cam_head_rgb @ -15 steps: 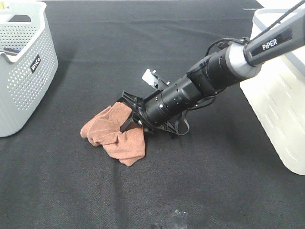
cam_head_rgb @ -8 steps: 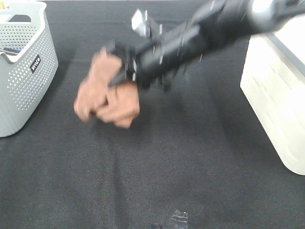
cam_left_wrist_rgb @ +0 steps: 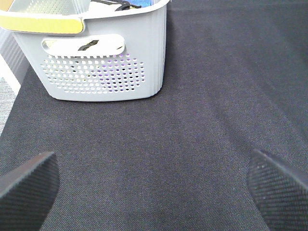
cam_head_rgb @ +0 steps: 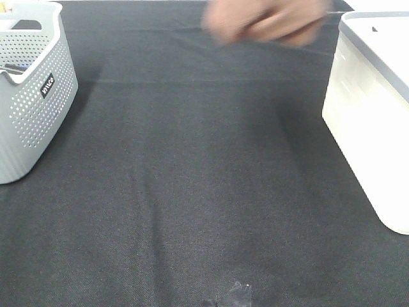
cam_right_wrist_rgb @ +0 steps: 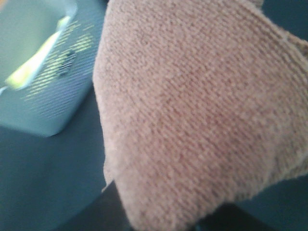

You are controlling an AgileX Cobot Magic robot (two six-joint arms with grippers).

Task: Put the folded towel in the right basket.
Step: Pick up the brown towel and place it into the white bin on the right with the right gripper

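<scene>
The brown folded towel is a blur high in the air at the top edge of the exterior view, left of the white right basket. It fills the right wrist view and hangs from my right gripper, whose dark fingers show as a blur at the bottom edge of that view. The right arm itself is out of the exterior view. My left gripper is open and empty low over the black cloth, its fingertips wide apart.
A grey perforated basket stands at the left edge and shows in the left wrist view and the right wrist view. The table has a black cloth. A small clear scrap lies near the front edge.
The right arm has lifted the towel off the cloth and swung it up and to the right, from the table's middle to the top edge. The arm has left the exterior view.
</scene>
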